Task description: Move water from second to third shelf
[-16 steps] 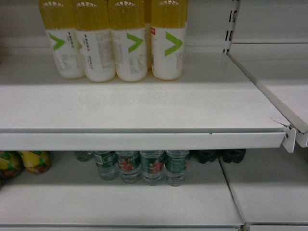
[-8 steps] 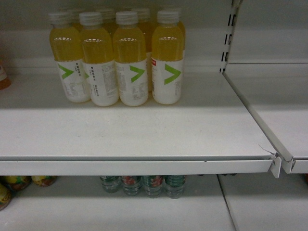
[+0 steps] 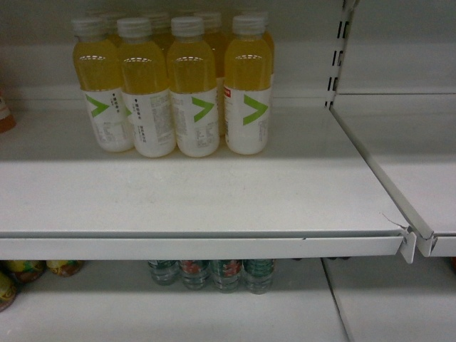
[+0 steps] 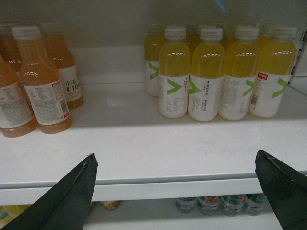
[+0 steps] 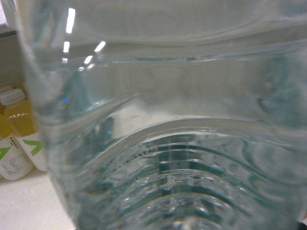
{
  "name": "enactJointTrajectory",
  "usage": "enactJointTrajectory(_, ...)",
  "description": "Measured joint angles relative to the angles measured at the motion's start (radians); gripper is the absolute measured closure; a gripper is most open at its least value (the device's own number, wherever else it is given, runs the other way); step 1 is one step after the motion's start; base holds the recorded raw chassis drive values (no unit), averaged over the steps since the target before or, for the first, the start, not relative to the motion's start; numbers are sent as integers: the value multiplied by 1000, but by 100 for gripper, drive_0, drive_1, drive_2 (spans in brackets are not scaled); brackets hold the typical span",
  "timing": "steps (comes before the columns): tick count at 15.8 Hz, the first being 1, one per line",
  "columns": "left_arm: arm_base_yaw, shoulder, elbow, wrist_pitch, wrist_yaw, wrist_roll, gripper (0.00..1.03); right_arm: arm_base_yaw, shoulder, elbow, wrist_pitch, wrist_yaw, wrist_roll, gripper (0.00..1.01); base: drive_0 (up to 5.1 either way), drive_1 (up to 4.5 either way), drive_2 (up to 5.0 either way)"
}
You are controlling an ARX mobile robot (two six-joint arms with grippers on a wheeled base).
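Carrying the water bottle (image 5: 168, 120) pressed against the right wrist camera, presumably in the right gripper though unseen, toward the upper shelf (image 3: 199, 192); holding the left gripper (image 4: 177, 187) spread wide, empty.

Clear ribbed water bottle (image 5: 163, 143) close against the right wrist camera.
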Motion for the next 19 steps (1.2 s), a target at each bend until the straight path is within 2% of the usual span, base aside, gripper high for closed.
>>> enactJointTrajectory(4, 0, 0, 0, 0, 0, 0, 5, 0, 0, 0, 0, 0, 0, 59, -75, 38, 38)
enactJointTrajectory(19, 0, 0, 0, 0, 0, 0, 5, -5, -4, 0, 1, 0, 0, 59, -469, 235, 235)
